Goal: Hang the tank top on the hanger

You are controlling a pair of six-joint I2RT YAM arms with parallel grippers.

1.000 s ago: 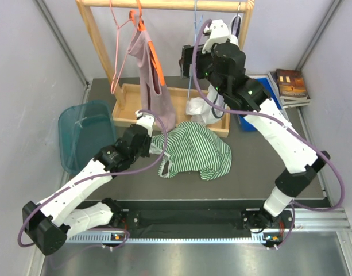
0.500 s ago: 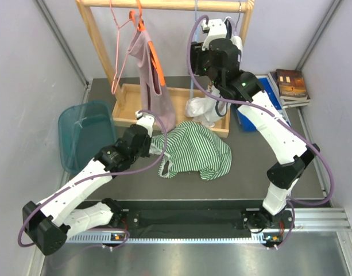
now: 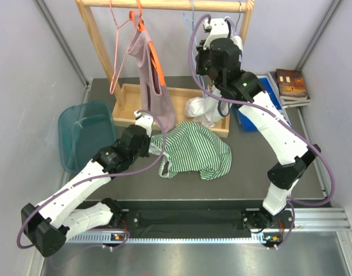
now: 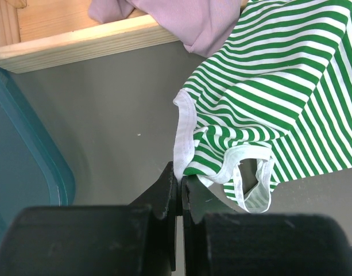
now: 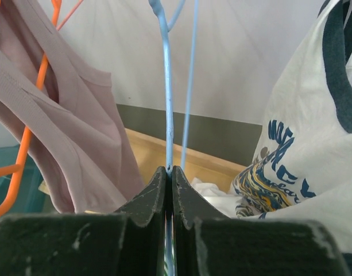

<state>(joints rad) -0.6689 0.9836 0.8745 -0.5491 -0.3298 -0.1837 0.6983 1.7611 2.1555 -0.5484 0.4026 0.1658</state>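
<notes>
REMOTE RIG, TWO GRASPS MADE: My right fingers (image 5: 150, 198) are pressed together on the thin light-blue wire clothes hanger (image 5: 166, 86). They pinch one of its strands up by the wooden rail (image 3: 164, 3), between the mauve-pink top (image 5: 78, 132) on its orange hanger (image 5: 26, 167) and the white top with dark trim (image 5: 302, 144). Above the grey bench (image 3: 262, 167), my left fingers (image 4: 164, 192) are closed on the white-edged border of the small green-and-white striped tank top (image 4: 279, 86). The tank top lies crumpled just in front of the shallow wooden tray (image 3: 125, 109), near the teal plastic bin (image 4: 26, 161).

As I read it, the step in hand is fetching the hanger, which appears to hang from the rail with the garment not yet on it. The next move calls for lifting its hook clear without snagging the neighbouring clothes, then bringing the wire down towards the striped fabric. My left arm must raise a strap so the opening can slip over one shoulder of the hanger. I expect the thin wire to swivel in the pinch.
</notes>
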